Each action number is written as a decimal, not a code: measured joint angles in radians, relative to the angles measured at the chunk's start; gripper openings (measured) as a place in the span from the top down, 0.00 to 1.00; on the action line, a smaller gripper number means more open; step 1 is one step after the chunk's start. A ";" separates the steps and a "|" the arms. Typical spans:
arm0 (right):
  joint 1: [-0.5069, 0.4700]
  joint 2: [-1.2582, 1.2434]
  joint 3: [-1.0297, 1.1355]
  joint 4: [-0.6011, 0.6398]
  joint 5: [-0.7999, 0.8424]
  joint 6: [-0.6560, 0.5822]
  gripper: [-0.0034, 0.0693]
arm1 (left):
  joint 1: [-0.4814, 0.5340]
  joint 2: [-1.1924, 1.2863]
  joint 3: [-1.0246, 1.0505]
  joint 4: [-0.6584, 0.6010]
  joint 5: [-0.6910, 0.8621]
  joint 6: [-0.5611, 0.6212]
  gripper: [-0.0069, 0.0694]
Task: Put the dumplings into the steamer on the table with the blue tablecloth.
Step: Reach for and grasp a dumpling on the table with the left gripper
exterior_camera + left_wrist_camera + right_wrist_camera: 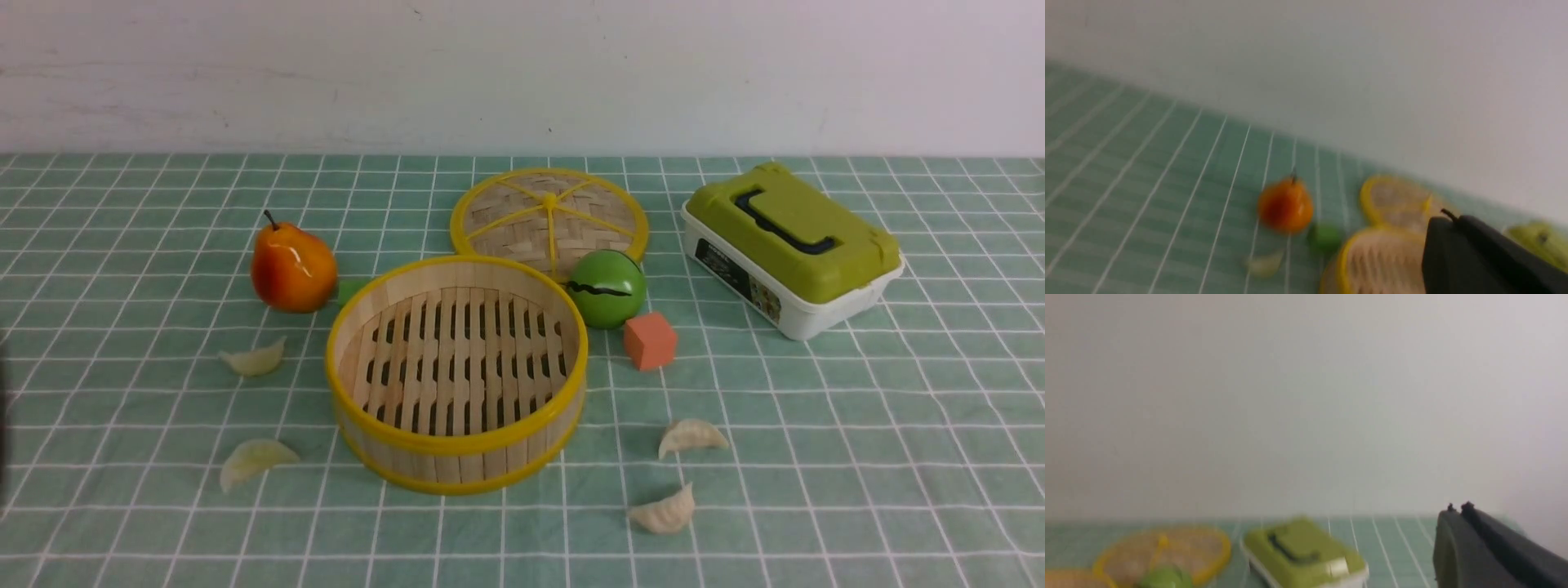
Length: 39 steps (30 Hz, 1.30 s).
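Observation:
The steamer (457, 445) stands open in the middle of the table with the blue tablecloth (857, 457); its slatted floor holds nothing. Four dumplings lie on the cloth around it: two on its left (255, 359) (253, 459) and two on its right front (692, 435) (663, 514). Neither gripper shows in the front view. In the blurred left wrist view my left gripper (1447, 218) is shut and empty, in front of the table's near edge, with one dumpling (1263, 263) in sight. My right gripper (1457, 508) is shut and empty, high over the cloth.
An orange pear (292, 265) stands left of the steamer, with a small green cube (351, 290) beside it. Behind the steamer lies the flat woven lid (549, 216). A green ball (606, 287) and an orange cube (650, 340) sit to its right. A green-lidded box (792, 245) stands far right.

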 joint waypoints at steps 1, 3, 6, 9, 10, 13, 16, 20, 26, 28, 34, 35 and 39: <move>0.000 0.043 0.000 0.001 0.047 -0.009 0.96 | 0.000 0.059 -0.009 -0.015 0.063 0.020 0.93; 0.000 0.138 -0.007 0.026 0.197 -0.017 0.96 | 0.000 0.197 -0.049 -0.071 0.221 0.111 0.93; 0.000 0.223 -0.020 0.069 0.338 -0.030 0.96 | 0.000 0.327 -0.123 -0.165 0.364 0.230 0.93; 0.000 0.290 -0.028 0.135 0.409 -0.082 0.96 | 0.000 0.447 -0.203 -0.260 0.455 0.362 0.93; 0.006 0.333 -0.030 0.190 0.419 -0.140 0.96 | 0.000 0.521 -0.270 -0.304 0.504 0.440 0.93; 0.054 0.376 -0.034 0.301 0.380 -0.264 0.96 | 0.000 0.645 -0.364 -0.334 0.540 0.520 0.93; 0.114 0.398 -0.036 0.394 0.354 -0.404 0.96 | 0.000 0.746 -0.449 -0.329 0.530 0.581 0.92; 0.178 0.410 -0.036 0.454 0.359 -0.516 0.95 | 0.000 0.870 -0.556 -0.261 0.474 0.647 0.85; 0.221 0.412 -0.036 0.476 0.359 -0.547 0.95 | 0.000 1.075 -0.708 -0.111 0.438 0.666 0.58; 0.222 0.412 -0.036 0.477 0.359 -0.547 0.95 | 0.000 1.146 -0.742 -0.065 0.437 0.669 0.49; 0.222 0.412 -0.036 0.477 0.359 -0.548 0.95 | 0.000 1.306 -0.787 -0.005 0.385 0.672 0.42; 0.222 0.412 -0.036 0.477 0.359 -0.548 0.95 | 0.000 1.315 -0.790 -0.003 0.374 0.672 0.42; 0.222 0.412 -0.036 0.477 0.359 -0.548 0.94 | 0.000 1.357 -0.795 0.021 0.333 0.673 0.45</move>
